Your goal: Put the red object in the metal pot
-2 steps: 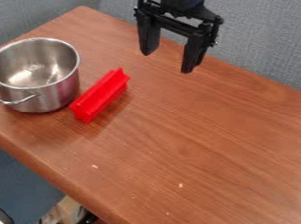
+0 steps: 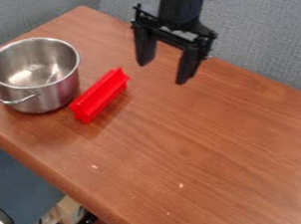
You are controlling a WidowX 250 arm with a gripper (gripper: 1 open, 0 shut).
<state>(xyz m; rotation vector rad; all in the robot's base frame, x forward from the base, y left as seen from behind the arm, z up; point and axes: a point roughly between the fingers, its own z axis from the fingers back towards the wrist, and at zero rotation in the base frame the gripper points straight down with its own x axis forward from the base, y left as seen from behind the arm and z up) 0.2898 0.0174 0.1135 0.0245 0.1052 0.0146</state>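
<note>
Your red object (image 2: 99, 94), a long bright bar, lies flat on the wooden table (image 2: 202, 159), left of the middle, with its long axis running at a slant from lower left to upper right. It sits just beside the metal pot (image 2: 34, 73), on the pot's right, and you can see a narrow strip of table between the two, so they do not touch. The pot stands upright near the table's left edge, its shiny inside holding nothing you can see, and its thin wire handle hangs down along the front wall. Look up and to the right of the bar and you find the gripper (image 2: 165, 70), black, pointing straight down, with its two fingers spread wide apart and nothing between them. It hangs above the table's far side, near the bar's upper end but clear of it and well apart from the pot. Behind the table you have a grey wall, and below the front edge the floor area is dark and unclear.
</note>
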